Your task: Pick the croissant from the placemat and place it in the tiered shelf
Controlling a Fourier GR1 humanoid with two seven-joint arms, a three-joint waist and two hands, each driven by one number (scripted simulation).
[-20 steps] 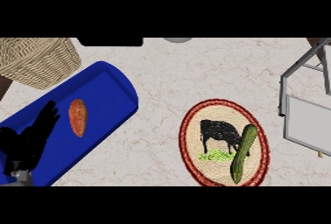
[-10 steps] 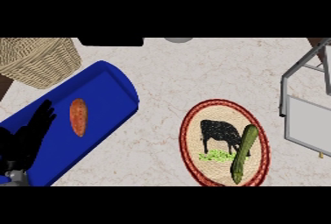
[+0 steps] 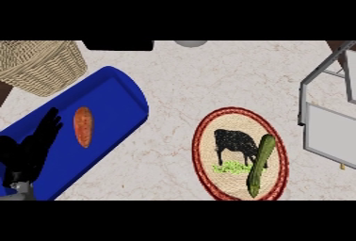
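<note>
At the upper left stands a woven wicker basket point(image 3: 38, 66). Below it the black left hand point(image 3: 26, 151) rests with straight, open fingers on a smooth blue tray point(image 3: 115, 96), beside an orange oblong sweet potato point(image 3: 83, 126). A long green cucumber point(image 3: 261, 164) lies on the oval woven placemat point(image 3: 236, 120). At the right edge stands the grey metal shelf point(image 3: 332, 136).

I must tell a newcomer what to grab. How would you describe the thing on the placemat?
Find the oval red-rimmed placemat with a black cow picture, right of the blue tray. Along its right side lies a long green vegetable, slimmer than the short orange vegetable on the tray.
</note>
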